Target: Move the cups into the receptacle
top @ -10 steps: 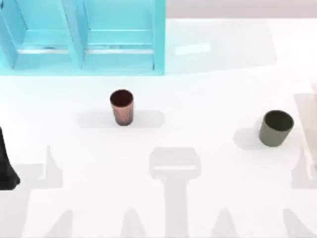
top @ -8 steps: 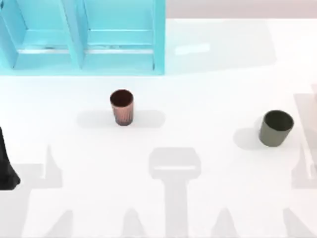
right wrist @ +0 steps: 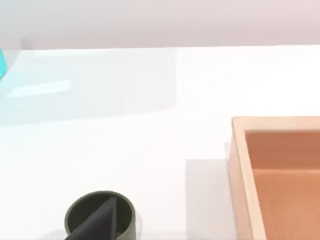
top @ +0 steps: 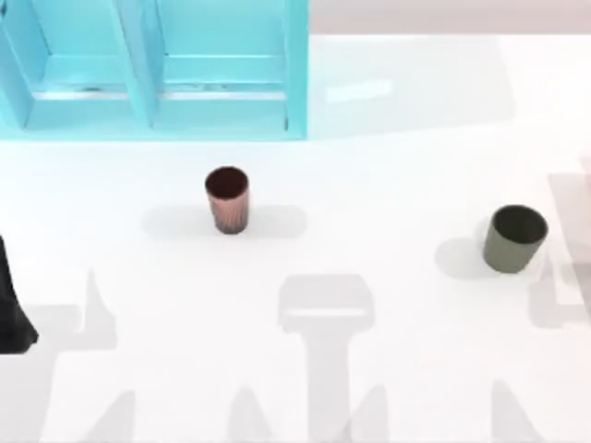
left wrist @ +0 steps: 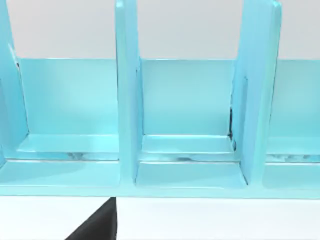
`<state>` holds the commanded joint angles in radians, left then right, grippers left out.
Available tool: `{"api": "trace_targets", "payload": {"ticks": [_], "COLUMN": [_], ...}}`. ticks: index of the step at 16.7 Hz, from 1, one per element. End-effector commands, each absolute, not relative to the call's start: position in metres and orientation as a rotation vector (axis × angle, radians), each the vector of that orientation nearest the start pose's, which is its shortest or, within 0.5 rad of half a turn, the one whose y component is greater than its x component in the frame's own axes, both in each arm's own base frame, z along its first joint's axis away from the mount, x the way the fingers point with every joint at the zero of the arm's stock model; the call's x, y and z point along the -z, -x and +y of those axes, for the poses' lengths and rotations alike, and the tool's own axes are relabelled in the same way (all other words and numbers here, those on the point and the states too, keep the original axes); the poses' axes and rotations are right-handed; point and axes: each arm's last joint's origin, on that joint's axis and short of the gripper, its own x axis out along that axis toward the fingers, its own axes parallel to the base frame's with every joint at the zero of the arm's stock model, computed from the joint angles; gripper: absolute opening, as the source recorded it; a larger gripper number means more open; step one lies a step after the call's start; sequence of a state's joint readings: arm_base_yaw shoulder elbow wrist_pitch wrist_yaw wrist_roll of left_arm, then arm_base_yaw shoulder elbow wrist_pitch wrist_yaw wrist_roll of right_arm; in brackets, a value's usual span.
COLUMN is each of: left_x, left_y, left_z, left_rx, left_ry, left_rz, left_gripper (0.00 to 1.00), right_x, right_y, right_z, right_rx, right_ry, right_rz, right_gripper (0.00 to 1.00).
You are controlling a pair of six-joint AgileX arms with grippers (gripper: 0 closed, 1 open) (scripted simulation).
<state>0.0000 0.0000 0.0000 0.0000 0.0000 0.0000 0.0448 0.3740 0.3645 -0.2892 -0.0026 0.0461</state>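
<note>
The copper-brown ribbed cup (top: 226,198) stands upright left of the table's centre. At the right side stands the olive-grey cup (top: 513,238), also upright; the right wrist view has this cup (right wrist: 122,212) close by, with a dark part of my right gripper (right wrist: 95,222) in front of it. The receptacle, a shallow tan wooden box (right wrist: 239,180), lies beside that cup in the right wrist view. My left arm (top: 13,309) is at the table's left edge, apart from both cups, and a dark part of my left gripper (left wrist: 97,227) faces the blue rack.
A tall light-blue rack (top: 152,69) with upright dividers (left wrist: 127,100) stands at the back left of the white table. Open table surface lies between the two cups and in front of them.
The arm shadows on the table's front right have shifted left. Both cups and the left arm stay where they were.
</note>
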Motion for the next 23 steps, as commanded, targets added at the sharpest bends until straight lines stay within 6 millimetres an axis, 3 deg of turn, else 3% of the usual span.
{"api": "trace_targets", "payload": {"ticks": [3,6,10,14,18,23], "left_x": [-0.16,-0.16,-0.16,-0.16,-0.16,-0.16], "left_y": [-0.106,-0.106,-0.106,-0.106,-0.106,-0.106], "left_z": [-0.001,-0.001,-0.001,-0.001,-0.001,-0.001], "left_rx": [0.0,0.0,0.0,0.0,0.0,0.0], "left_ry": [0.0,0.0,0.0,0.0,0.0,0.0], "left_rz": [0.0,0.0,0.0,0.0,0.0,0.0], "left_gripper": [1.0,1.0,1.0,1.0,1.0,1.0], "right_x": [-0.263,-0.281,-0.272,-0.257,-0.244,-0.239], "right_y": [-0.153,-0.209,-0.285,-0.339,-0.372,-0.378], "right_z": [0.011,0.022,0.041,0.06,0.073,0.076], "right_rx": [-0.051,-0.05,-0.03,-0.008,0.006,0.009], "right_ry": [-0.052,-0.054,-0.04,-0.022,-0.01,-0.007], "right_rz": [0.541,0.843,1.21,1.435,1.545,1.571], "right_gripper": [1.0,1.0,1.0,1.0,1.0,1.0]}}
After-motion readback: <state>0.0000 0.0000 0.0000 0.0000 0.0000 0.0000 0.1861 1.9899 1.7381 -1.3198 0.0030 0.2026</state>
